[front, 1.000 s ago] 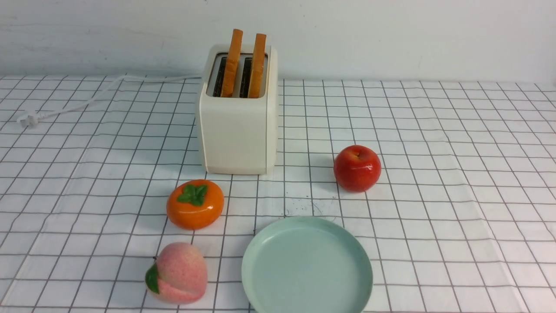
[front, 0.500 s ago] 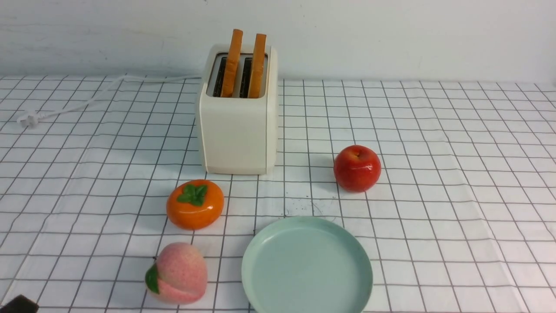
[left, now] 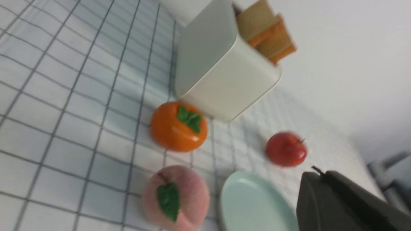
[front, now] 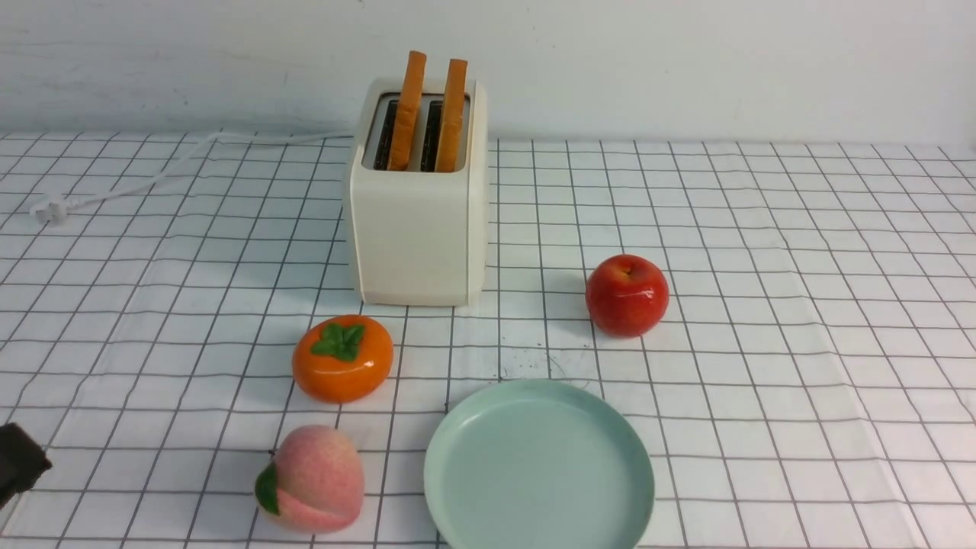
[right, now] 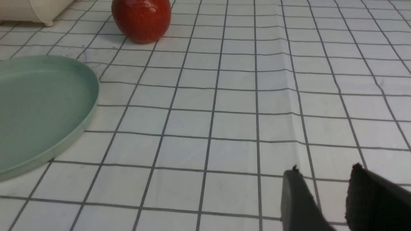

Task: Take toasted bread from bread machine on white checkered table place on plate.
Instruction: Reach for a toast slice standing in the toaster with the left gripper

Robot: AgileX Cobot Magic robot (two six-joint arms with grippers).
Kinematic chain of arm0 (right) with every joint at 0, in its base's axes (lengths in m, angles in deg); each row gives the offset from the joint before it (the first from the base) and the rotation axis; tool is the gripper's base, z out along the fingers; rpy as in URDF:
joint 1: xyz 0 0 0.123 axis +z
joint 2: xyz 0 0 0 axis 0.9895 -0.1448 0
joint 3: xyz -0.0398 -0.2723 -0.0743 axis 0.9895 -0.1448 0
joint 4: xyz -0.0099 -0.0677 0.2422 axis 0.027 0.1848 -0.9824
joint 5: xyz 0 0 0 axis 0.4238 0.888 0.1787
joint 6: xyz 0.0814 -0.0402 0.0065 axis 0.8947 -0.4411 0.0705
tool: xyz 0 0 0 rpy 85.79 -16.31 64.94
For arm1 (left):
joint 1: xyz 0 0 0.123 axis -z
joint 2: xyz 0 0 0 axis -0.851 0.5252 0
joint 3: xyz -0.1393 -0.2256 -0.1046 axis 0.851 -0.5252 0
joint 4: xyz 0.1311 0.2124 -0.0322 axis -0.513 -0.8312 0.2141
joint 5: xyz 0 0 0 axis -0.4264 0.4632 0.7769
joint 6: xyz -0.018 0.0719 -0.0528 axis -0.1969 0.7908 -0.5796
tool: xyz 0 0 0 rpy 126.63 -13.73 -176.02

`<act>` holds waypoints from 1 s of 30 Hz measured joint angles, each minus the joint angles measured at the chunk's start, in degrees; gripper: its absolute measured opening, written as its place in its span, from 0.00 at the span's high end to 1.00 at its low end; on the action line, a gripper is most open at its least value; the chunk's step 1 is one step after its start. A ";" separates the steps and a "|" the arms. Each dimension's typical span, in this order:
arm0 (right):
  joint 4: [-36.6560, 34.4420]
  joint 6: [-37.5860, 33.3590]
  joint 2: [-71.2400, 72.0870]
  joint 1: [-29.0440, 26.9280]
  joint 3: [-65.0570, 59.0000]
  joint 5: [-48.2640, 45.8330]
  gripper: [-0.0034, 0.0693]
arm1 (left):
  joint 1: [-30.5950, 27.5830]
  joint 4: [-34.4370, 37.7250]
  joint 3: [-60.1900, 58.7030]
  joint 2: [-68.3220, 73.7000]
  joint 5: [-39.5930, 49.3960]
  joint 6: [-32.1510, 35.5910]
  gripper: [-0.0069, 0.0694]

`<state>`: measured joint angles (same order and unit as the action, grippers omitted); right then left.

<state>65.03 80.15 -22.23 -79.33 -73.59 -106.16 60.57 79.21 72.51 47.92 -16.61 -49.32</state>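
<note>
One big white checkered table (front: 762,229): flat white cloth-like cover, thin dark grid lines, faint creases on the robot's right side. Next the bread machine (front: 415,236), back centre: boxy, cream-white, smooth matte plastic look, rounded corners, two dark slots on top, plain faces. Its thin white cord (front: 152,171) runs off to the left and ends in a plug (front: 47,210) lying on the table. Then the plate (front: 538,465), near edge, centre: round, pale mint green, smooth, low raised rim, bare. Both pieces of toasted bread stand upright in the slots, left slice (front: 408,107) and right slice (front: 454,110). Their orange-brown crust edges face front, the left wrist view shows pale porous faces, and the tops stick out above the machine. Fruits:
- fuzzy pink peach (front: 313,479) with green leaf, just left of plate
- glossy orange persimmon (front: 343,358) with green calyx, between peach and machine
- shiny red apple (front: 627,296), right of machine

The left gripper (left: 321,175) has dark fingers pressed together, clenched on nothing, raised high by the table's near-left edge. The right gripper (right: 325,170) has dark fingers apart, released, gripping nothing, over bare table right of the plate.
</note>
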 joint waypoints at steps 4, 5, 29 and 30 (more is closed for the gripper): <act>0.00 0.00 0.00 0.00 0.00 0.00 0.62 | 0.00 -6.40 10.47 11.92 9.49 3.51 0.93; 0.00 0.00 0.00 0.00 0.00 0.00 0.62 | 0.00 -7.42 12.80 15.82 10.92 4.46 0.93; 0.11 0.00 0.00 0.00 0.00 0.00 0.62 | 18.56 -9.73 38.22 56.19 -11.92 20.75 0.93; 0.11 0.00 0.00 0.00 0.00 0.02 0.62 | 18.56 -9.73 38.22 56.39 -12.66 20.96 0.93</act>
<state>65.14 80.15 -22.23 -79.33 -73.59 -106.14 79.13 69.49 110.73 104.32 -29.27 -28.36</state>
